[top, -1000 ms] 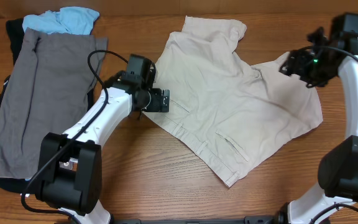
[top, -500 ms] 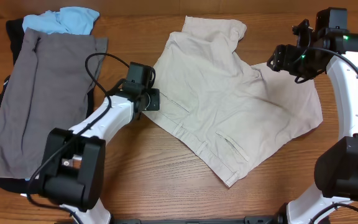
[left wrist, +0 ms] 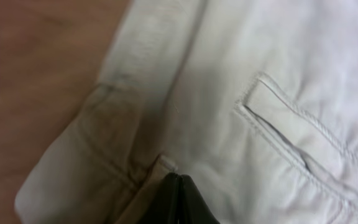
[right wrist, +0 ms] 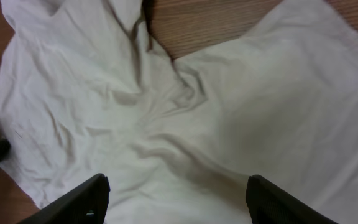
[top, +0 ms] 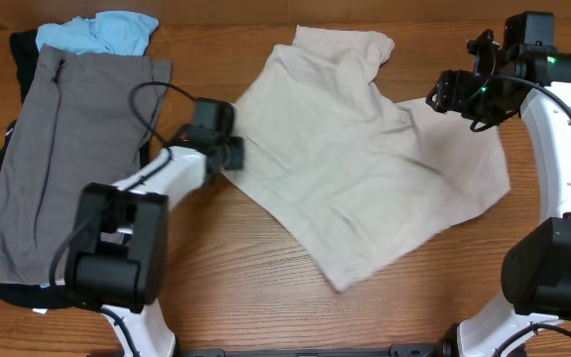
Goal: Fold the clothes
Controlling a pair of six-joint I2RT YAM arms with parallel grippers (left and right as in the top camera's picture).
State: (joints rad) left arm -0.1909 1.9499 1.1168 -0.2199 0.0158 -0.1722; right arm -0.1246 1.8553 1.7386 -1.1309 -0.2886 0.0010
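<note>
The cream shorts (top: 365, 169) lie spread and wrinkled across the middle of the wooden table. My left gripper (top: 234, 157) is at their left edge and is shut on the waistband fabric. In the left wrist view its black fingertips (left wrist: 180, 177) are pressed together on the cloth, beside a stitched pocket slit (left wrist: 272, 121). My right gripper (top: 444, 99) hovers open above the right leg of the shorts. In the right wrist view its fingers (right wrist: 86, 193) stand wide apart over the crumpled crotch area (right wrist: 166, 124), with nothing between them.
A pair of grey shorts (top: 67, 149) lies flat at the left on a dark garment (top: 18, 59). A light-blue garment (top: 102, 32) is bunched at the back left. Bare wood (top: 246, 288) shows in front of the cream shorts.
My left gripper went from open to shut on the shorts' left edge and drew it a little left; the cloth shifted and its front corner slid left. The right arm swung inward, then held still.
</note>
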